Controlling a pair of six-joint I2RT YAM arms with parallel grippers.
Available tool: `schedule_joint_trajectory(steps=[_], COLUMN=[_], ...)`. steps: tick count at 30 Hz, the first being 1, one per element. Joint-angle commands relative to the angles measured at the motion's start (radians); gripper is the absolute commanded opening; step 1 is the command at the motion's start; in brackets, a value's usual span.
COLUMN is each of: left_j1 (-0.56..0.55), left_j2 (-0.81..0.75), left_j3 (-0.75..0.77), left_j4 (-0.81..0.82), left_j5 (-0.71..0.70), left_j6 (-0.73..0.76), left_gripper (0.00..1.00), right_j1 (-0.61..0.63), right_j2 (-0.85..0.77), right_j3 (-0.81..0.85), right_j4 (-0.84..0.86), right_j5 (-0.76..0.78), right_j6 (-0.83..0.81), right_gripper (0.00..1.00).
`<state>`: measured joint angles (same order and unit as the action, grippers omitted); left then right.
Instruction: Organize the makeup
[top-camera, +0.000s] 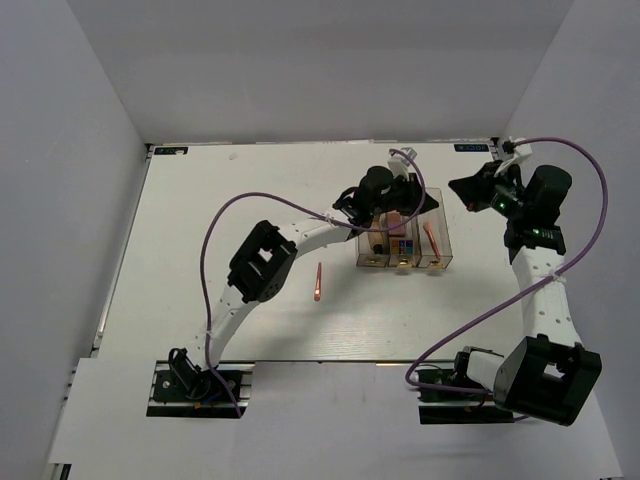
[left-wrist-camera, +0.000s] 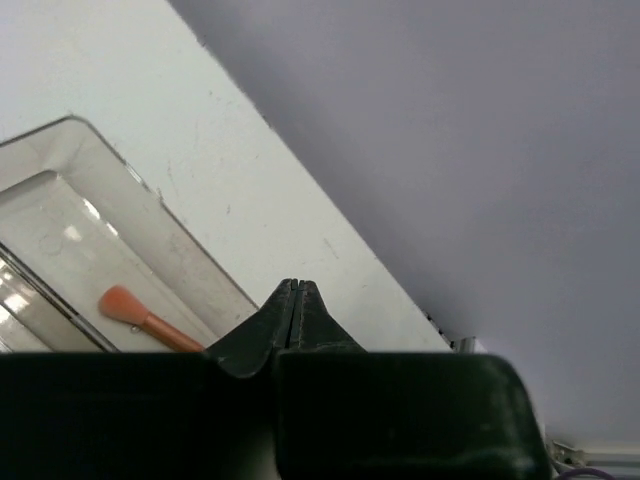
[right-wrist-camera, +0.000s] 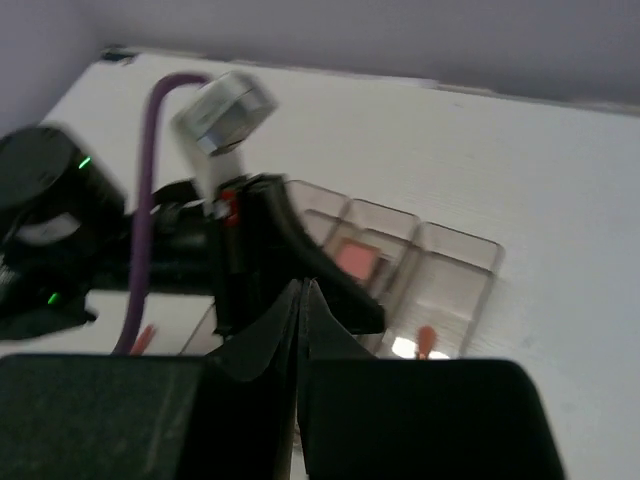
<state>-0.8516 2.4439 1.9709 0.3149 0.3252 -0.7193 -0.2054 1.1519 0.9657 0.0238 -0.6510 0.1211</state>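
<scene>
Makeup (top-camera: 400, 248) sits in the clear box (top-camera: 447, 262), right of the table's (top-camera: 200, 200) centre. Your top view shows one pink stick (top-camera: 318, 282) loose beside it. The left gripper (left-wrist-camera: 297, 300) and right gripper (right-wrist-camera: 300, 300) are shut, holding nothing.

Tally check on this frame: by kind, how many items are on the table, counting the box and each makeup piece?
Clear box: 1
Thin pink sticks: 2, one loose, one in the box
Other makeup in the box: 3 visible, a tan piece, a pink block and a multicoloured piece
Total: 6; the left arm may hide more.
</scene>
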Motion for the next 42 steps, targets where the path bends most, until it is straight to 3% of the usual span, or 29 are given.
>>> schedule_joint_trajectory(steps=[1, 2, 5, 11, 12, 14, 15, 16, 17, 20, 25, 28, 29, 30, 35, 42], left_j1=[-0.001, -0.001, 0.011, 0.02, 0.029, 0.029, 0.029, 0.039, 0.039, 0.048, 0.048, 0.048, 0.048, 0.048, 0.048, 0.048], left_j2=[-0.192, -0.247, -0.389, -0.783, -0.828, -0.919, -0.997, -1.029, -1.065, -1.195, -1.412, -1.557, -1.589, -1.623, -1.756, -1.74], left_j3=[0.054, 0.034, -0.032, -0.424, -0.52, -0.595, -0.653, -0.677, -0.705, -0.805, -0.937, -0.984, -1.006, -1.015, -1.038, -1.041], left_j4=[-0.045, -0.068, -0.241, -0.422, -0.437, -0.517, -0.549, -0.612, -0.643, -0.753, -0.965, -1.054, -1.076, -1.094, -1.221, -1.206], left_j5=[0.002, -0.006, -0.087, -0.372, -0.408, -0.504, -0.535, -0.593, -0.616, -0.69, -0.793, -0.85, -0.86, -0.877, -0.899, -0.887], left_j6=[0.06, 0.072, 0.116, 0.133, 0.13, 0.117, 0.101, 0.089, 0.052, -0.026, -0.176, -0.259, -0.294, -0.307, -0.402, -0.413], left_gripper=[0.07, 0.07, 0.03, 0.02, 0.05, 0.25, 0.34, 0.47, 0.53, 0.67, 0.75, 0.8, 0.81, 0.84, 0.89, 0.95], right_j1=[0.0, 0.004, 0.012, 0.063, 0.075, 0.141, 0.159, 0.202, 0.263, 0.348, 0.454, 0.504, 0.52, 0.546, 0.6, 0.652], right_j2=[0.002, 0.011, 0.075, 0.031, 0.022, 0.002, 0.005, 0.037, 0.061, 0.156, 0.359, 0.498, 0.534, 0.566, 0.654, 0.661], right_j3=[-0.002, 0.002, 0.031, -0.028, -0.05, -0.15, -0.198, -0.24, -0.274, -0.259, -0.134, -0.07, -0.058, -0.027, 0.039, 0.232], right_j4=[0.103, 0.12, 0.122, 0.165, 0.264, 0.463, 0.83, 1.066, 1.251, 1.357, 1.505, 1.66, 1.824, 1.863, 1.863, 1.861], right_j5=[-0.486, -0.644, -0.89, -0.99, -0.996, -1.007, -1.009, -1.033, -1.038, -1.038, -1.038, -1.036, -1.038, -1.038, -1.038, -1.035], right_j6=[-0.092, -0.098, -0.117, -0.234, -0.227, -0.07, 0.043, 0.318, 0.403, 0.456, 0.568, 0.788, 0.877, 0.981, 1.057, 1.204], right_gripper=[0.0, 0.02, 0.18, 0.31, 0.3, 0.22, 0.2, 0.18, 0.17, 0.15, 0.2, 0.23, 0.22, 0.22, 0.2, 0.2])
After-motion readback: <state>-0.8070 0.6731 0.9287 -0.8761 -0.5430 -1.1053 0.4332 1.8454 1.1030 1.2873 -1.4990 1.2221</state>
